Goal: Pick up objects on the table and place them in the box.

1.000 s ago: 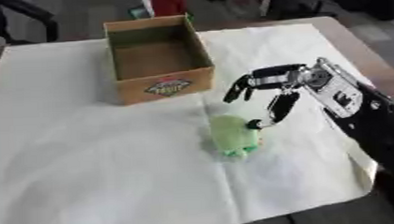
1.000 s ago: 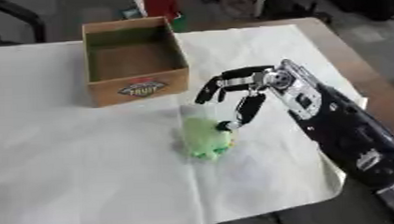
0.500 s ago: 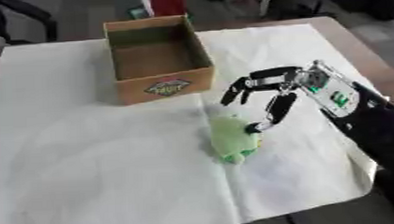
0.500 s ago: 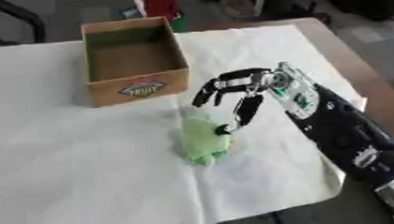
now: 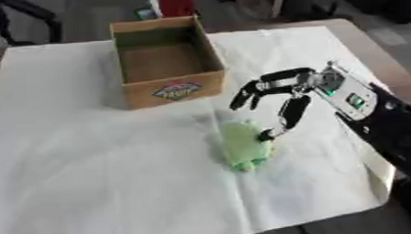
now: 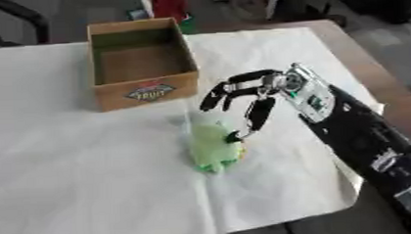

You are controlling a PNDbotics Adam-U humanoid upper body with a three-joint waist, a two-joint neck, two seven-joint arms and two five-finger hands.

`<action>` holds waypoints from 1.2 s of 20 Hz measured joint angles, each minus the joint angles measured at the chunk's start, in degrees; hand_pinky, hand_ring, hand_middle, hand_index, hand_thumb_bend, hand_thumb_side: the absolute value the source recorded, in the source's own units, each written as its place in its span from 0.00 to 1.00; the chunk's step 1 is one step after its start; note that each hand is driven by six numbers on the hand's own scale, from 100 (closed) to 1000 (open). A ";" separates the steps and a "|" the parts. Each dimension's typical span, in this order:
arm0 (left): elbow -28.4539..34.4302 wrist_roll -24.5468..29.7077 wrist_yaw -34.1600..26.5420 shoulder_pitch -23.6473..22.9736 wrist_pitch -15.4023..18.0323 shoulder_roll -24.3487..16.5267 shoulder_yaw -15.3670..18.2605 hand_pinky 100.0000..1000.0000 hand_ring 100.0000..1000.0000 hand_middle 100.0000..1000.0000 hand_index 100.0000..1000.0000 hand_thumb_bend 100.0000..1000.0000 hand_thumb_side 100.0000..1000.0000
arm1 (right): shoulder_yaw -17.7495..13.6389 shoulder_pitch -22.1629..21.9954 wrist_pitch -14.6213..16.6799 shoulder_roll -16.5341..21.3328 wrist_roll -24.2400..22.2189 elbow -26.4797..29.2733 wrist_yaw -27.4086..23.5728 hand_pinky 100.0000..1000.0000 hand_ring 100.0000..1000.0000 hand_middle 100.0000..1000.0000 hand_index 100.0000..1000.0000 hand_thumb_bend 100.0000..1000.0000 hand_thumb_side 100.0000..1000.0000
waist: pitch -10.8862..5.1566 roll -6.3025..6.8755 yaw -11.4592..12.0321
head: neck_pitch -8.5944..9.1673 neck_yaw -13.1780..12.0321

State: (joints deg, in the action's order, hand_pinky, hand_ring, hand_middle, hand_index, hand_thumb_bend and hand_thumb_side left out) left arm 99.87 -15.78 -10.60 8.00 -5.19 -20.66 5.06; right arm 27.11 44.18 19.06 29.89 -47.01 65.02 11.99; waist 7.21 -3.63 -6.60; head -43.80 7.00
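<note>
Over the last second the right hand point(image 5: 281, 89) has stayed almost still by the green object point(image 5: 242, 146), and its thumb tip now meets the object's right edge; the grasp appears about to begin, nothing yet lifted. The fingers are spread and arched over the object's top without closing round it, so the hand holds nothing. The green object lies on the white cloth point(image 5: 90, 162), near the cardboard box point(image 5: 164, 61), which stands empty behind it. Left hand not visible.
</note>
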 measured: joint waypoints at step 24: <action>-0.07 0.16 0.02 -0.01 -0.02 -0.04 -0.01 0.72 0.64 0.56 0.60 0.10 0.38 | 3.92 0.18 1.82 -0.29 1.82 -3.22 7.67 0.73 0.81 0.62 0.70 0.37 0.00 | 0.02 0.03 -0.13 | 0.00 0.28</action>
State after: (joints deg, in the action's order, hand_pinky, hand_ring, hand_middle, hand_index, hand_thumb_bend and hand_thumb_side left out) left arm 99.80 -15.62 -10.59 8.00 -5.20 -20.70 5.05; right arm 31.04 44.36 20.88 29.60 -45.18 61.81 19.66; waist 7.23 -3.60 -6.73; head -43.80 7.28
